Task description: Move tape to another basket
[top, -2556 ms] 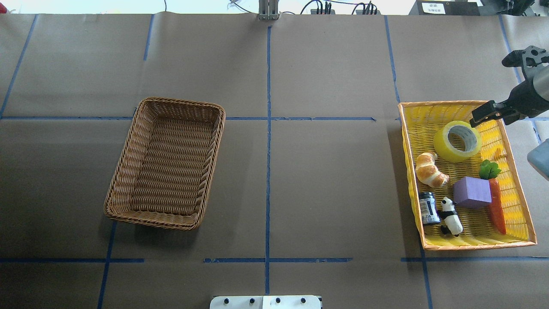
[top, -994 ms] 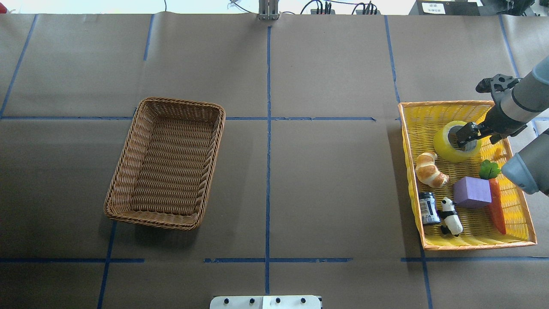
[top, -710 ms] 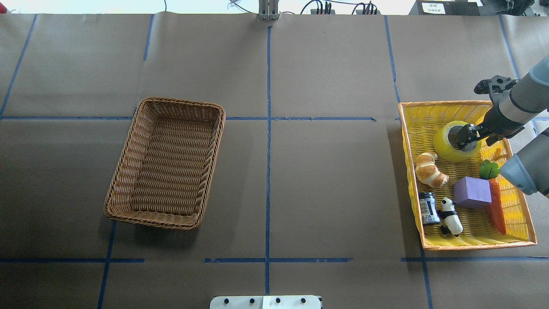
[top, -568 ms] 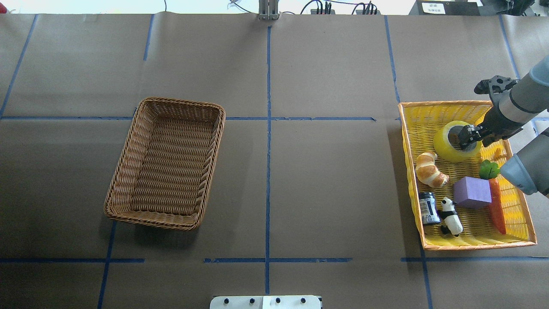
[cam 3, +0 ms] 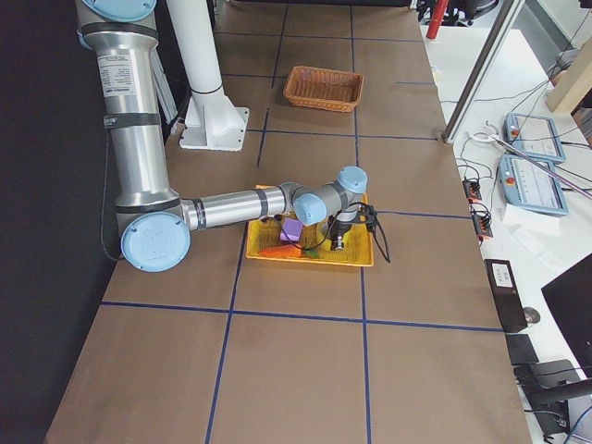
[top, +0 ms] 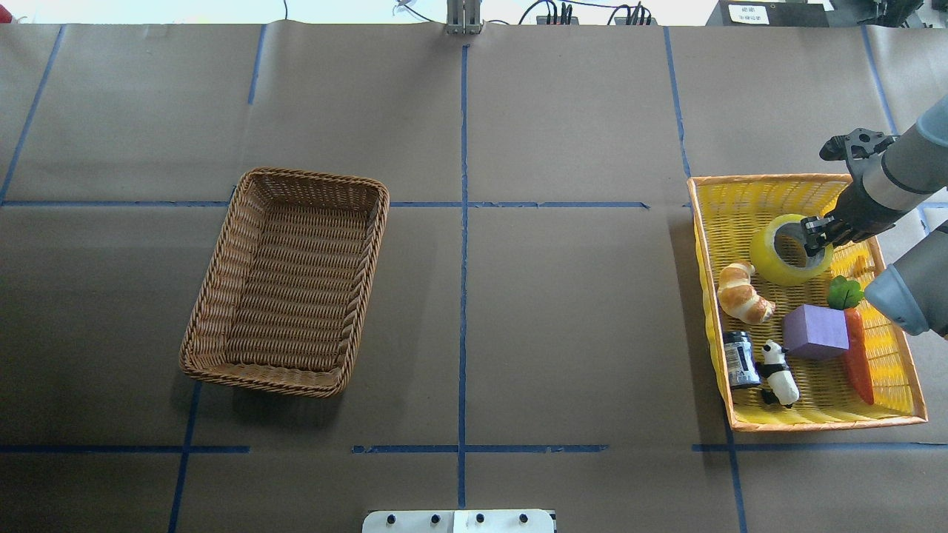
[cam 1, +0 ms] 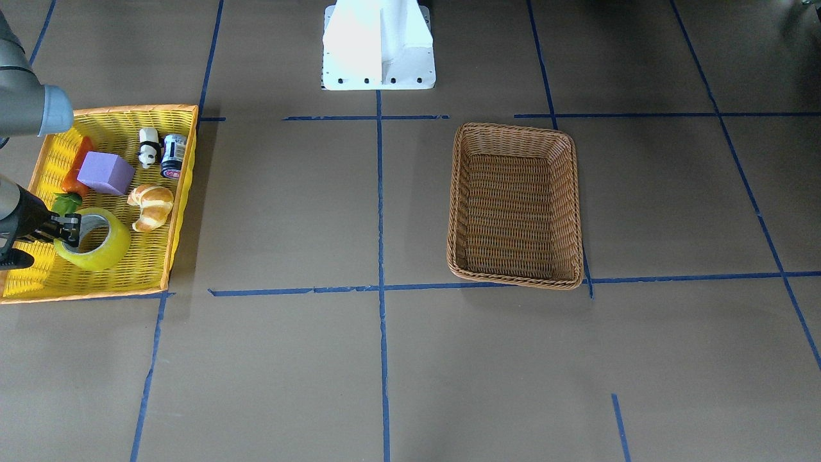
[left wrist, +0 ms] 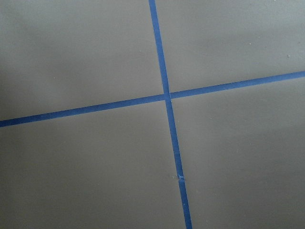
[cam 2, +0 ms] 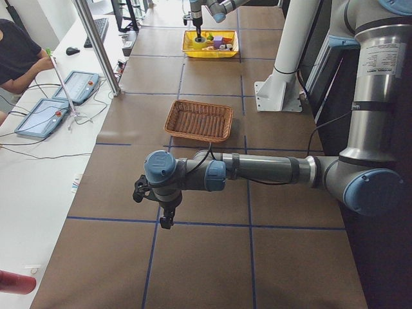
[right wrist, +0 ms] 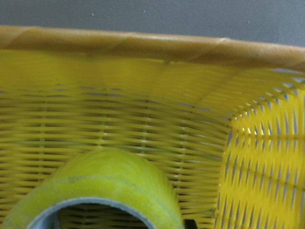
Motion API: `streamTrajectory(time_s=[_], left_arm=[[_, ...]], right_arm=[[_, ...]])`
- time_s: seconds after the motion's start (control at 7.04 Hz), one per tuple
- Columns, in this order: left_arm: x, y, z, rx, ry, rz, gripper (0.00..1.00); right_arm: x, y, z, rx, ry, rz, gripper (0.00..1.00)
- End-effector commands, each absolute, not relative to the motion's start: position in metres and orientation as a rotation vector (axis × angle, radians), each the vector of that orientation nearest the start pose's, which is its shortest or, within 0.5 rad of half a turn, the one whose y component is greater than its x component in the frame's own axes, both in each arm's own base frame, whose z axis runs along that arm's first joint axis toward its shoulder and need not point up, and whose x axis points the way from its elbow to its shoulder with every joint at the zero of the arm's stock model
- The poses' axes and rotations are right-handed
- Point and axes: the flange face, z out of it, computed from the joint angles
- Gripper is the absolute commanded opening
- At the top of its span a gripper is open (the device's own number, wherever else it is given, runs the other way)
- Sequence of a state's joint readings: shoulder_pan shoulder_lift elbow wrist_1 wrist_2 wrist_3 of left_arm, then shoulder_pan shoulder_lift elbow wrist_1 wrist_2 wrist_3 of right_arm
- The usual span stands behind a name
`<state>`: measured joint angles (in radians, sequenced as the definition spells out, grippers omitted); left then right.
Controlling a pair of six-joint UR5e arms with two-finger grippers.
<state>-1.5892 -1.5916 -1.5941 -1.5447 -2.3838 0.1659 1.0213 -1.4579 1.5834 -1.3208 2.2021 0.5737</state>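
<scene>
The yellow-green tape (top: pixel 770 259) sits at the far end of the yellow basket (top: pixel 770 178), and also shows in the front view (cam 1: pixel 102 253) and the right wrist view (right wrist: pixel 105 186). My right gripper (top: pixel 813 235) is shut on the tape's right wall, one finger inside the core and one outside; it also shows in the front view (cam 1: pixel 69 230). The tape looks slightly tilted. The brown wicker basket (top: pixel 311 178) stands empty at the table's left. My left gripper (cam 2: pixel 164 206) shows only in the exterior left view, above bare table, so I cannot tell whether it is open.
The yellow basket also holds a croissant (top: pixel 743 293), a purple block (top: pixel 815 332), a carrot (top: pixel 858 355), a panda figure (top: pixel 779 371) and a small can (top: pixel 739 359). Blue tape lines cross the brown paper. The robot's white base (cam 1: pixel 378 45) is at the near edge.
My right gripper came down from the yellow basket's far right corner onto the tape and closed on its right wall. The tape has tilted and shifted slightly.
</scene>
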Motion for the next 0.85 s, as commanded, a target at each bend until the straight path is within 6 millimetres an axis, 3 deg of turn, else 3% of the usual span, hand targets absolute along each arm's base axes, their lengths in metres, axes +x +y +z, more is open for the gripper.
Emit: streamTrajectory(time_s=[0.0,0.28,0.43,0.71], left_arm=[[-0.070,-0.501,0.628,0.094,0.809,0.119,1.00],[-0.070,-0.498,0.627,0.096,0.810,0.120,1.00],[-0.070,-0.497,0.622,0.108,0.808,0.130,1.00],[-0.068,-0.498,0.594,0.155,0.825,0.144,1.00]], right_arm=[[-0.205,-0.524,0.544,0.037,-0.752,-0.071,0.00],[-0.163,-0.533,0.504,0.094,-0.830,-0.027,0.00],[-0.160,-0.537,0.486,0.095,-0.883,-0.028,0.00],[-0.177,-0.554,0.428,0.045,-1.012,0.024,0.01]])
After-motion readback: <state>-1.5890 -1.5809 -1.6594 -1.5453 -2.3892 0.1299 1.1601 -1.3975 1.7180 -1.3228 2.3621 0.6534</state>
